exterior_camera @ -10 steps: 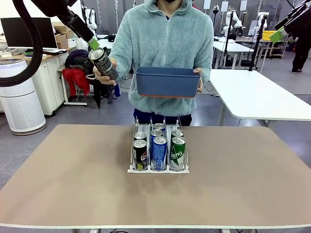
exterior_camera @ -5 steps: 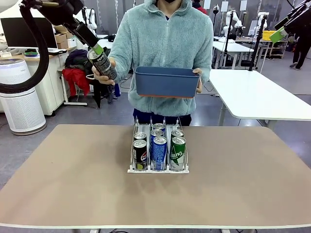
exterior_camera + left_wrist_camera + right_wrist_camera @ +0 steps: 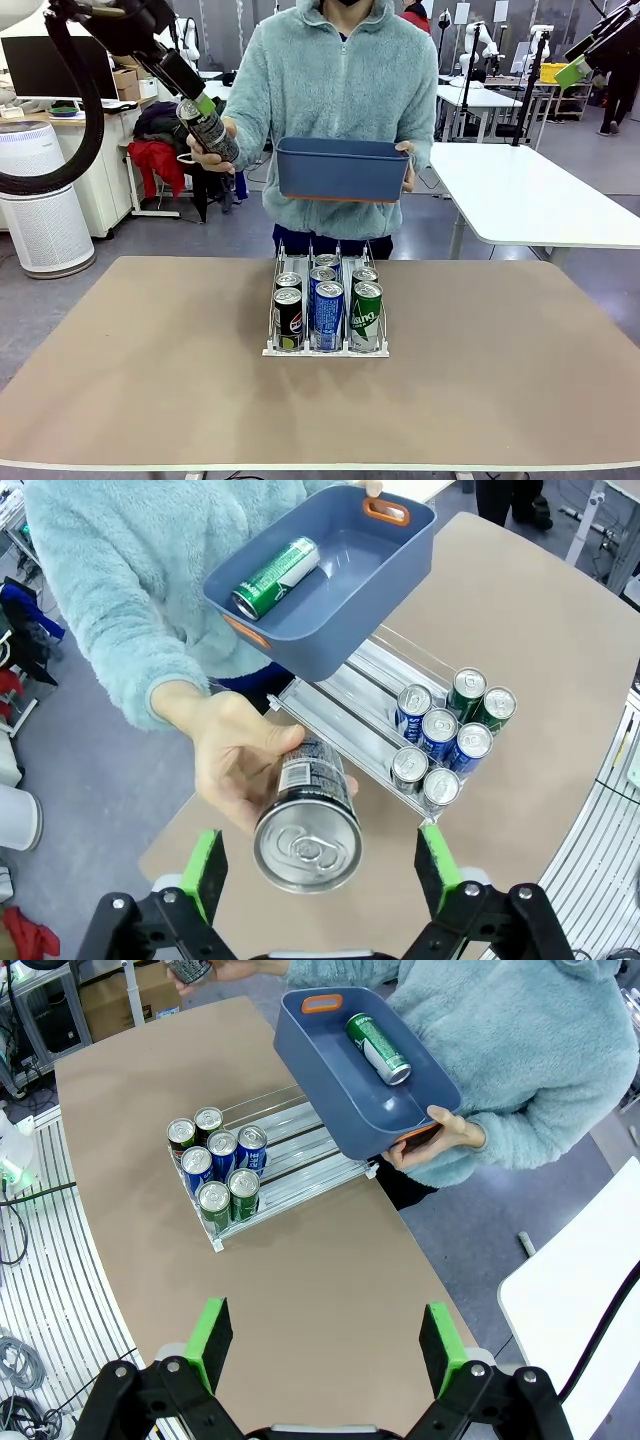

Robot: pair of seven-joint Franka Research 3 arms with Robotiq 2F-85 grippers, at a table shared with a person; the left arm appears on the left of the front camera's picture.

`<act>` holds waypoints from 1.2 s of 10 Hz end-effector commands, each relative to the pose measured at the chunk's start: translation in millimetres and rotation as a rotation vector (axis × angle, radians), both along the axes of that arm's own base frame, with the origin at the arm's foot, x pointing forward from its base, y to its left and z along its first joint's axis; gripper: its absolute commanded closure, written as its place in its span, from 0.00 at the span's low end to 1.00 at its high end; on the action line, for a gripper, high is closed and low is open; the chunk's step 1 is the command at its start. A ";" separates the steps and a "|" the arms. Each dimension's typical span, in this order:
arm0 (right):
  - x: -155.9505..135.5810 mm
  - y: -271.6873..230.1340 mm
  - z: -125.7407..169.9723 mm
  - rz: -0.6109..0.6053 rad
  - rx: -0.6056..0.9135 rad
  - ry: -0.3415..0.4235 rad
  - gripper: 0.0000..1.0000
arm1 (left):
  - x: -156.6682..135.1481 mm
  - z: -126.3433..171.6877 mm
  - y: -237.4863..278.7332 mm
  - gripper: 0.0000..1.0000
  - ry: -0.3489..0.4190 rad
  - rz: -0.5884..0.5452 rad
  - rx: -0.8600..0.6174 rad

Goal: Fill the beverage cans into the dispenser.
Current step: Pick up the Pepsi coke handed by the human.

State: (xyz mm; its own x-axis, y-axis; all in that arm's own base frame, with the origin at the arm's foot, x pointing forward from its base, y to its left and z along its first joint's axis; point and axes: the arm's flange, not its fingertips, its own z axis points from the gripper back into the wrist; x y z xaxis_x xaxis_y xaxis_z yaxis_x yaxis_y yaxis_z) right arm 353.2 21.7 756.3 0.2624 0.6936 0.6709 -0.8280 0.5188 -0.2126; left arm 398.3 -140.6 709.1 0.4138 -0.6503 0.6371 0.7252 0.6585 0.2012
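- Seven beverage cans stand upright in the dispenser, well below the left gripper. Two black ones share one outer lane, three blue-and-white ones the middle lane and two green ones the other outer lane. All are crowded at the end nearer the robot.
- One black can sits tilted between the left gripper's green pads, its silver top facing the wrist.
- Its jaws stand wide apart, released, and neither pad touches the can in the left wrist view.
- A person's hand wraps the body of that can from the far side of the gripper.
- Beyond the black can from this gripper, a blue-grey bin with orange handle grips holds a single green can lying on its side.
- The person's other hand holds the bin by one end, above the far end of the dispenser.
- The right gripper is also released, jaws wide with nothing between them, high over bare table.
- Ahead of the right gripper lies the dispenser, with the bin farther ahead again.
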 end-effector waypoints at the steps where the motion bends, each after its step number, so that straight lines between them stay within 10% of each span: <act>1: 0.7 0.0 -1.5 -0.002 0.001 -0.007 0.00 | 10.5 -13.8 3.0 0.00 -0.003 0.019 -0.008; 12: 0.7 0.0 -1.5 -0.002 0.001 -0.007 0.00 | 33.4 -47.3 2.8 0.00 0.015 -0.004 -0.031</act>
